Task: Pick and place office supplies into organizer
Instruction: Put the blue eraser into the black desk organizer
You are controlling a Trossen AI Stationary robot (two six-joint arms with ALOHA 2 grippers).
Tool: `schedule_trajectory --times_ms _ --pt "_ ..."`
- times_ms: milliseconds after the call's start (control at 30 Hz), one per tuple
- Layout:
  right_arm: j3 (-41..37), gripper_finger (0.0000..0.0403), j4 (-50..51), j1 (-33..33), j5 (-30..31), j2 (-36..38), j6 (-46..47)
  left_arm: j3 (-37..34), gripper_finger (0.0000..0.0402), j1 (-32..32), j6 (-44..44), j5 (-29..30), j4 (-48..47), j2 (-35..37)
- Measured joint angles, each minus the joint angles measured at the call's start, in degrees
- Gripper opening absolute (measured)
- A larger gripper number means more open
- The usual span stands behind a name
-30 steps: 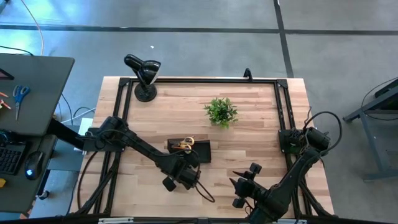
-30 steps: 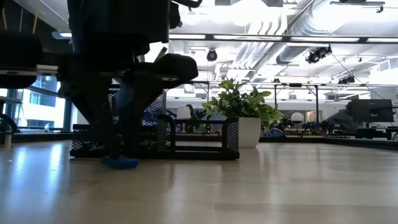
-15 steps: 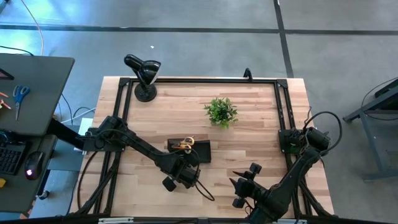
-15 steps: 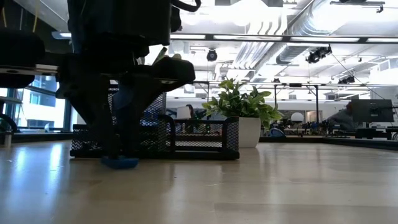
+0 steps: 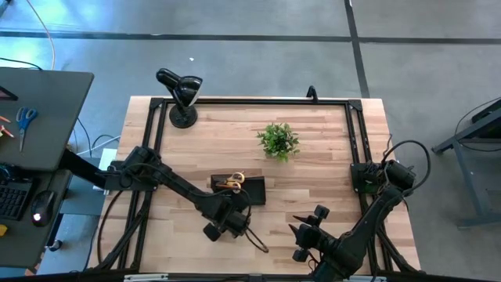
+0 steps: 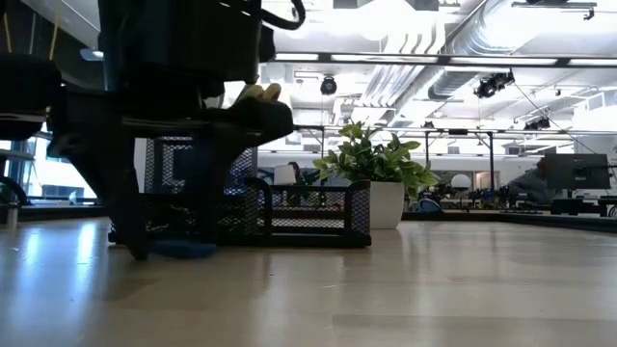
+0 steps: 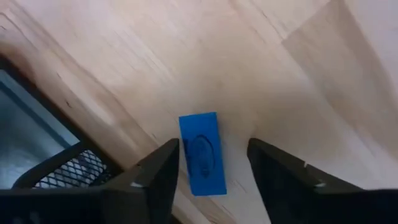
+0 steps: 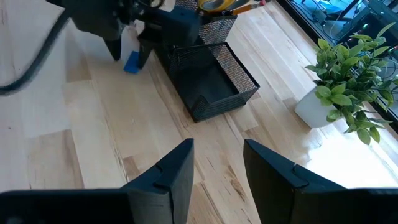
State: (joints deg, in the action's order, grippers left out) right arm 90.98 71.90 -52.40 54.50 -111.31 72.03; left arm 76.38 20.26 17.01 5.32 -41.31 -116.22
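Note:
A small blue eraser (image 7: 202, 154) lies flat on the wooden table, just in front of the black mesh organizer (image 5: 237, 188). My left gripper (image 7: 212, 146) points down over it, open, with one finger on each long side of the eraser (image 6: 183, 249). Yellow-handled scissors (image 5: 232, 182) and pencils stand in the organizer (image 8: 211, 81). My right gripper (image 8: 217, 149) waits open near the table's front edge (image 5: 301, 223), with nothing between its fingers. My left gripper comes at the eraser from above, its fingers standing along the two long sides. One finger stands right at the eraser's edge (image 7: 181, 149); I cannot tell whether it touches. The eraser lies flat on the table.
A green potted plant (image 5: 278, 141) stands behind the organizer to the right. A black gooseneck lamp (image 5: 182, 98) stands at the far left corner. Bare wood lies between the two grippers and along the table's right half.
My left gripper has opened: the gap between its fingers is clearly wider in the low view than before. The blue eraser stays flat on the table between them, in the same place before the organizer.

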Motion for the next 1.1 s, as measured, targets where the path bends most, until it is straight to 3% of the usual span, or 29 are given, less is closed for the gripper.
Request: schedule_trajectory --times_ms 200,567,767,1100 --pt "0.0 0.0134 0.0 0.0 0.1 0.0 0.0 0.0 0.0218 0.0 -0.6 0.5 0.3 0.0" --pt "0.0 0.0134 0.0 0.0 0.5 0.0 0.0 2.6 0.0221 0.0 -0.8 6.1 -6.0 0.6" --pt "0.0 0.0134 -0.3 0.0 0.5 0.0 0.0 4.0 0.0221 0.0 -0.9 9.1 -4.7 1.6" --pt "0.0 0.0134 -0.5 0.0 0.5 0.0 0.0 -0.2 0.022 0.0 -0.5 8.0 2.9 1.6"
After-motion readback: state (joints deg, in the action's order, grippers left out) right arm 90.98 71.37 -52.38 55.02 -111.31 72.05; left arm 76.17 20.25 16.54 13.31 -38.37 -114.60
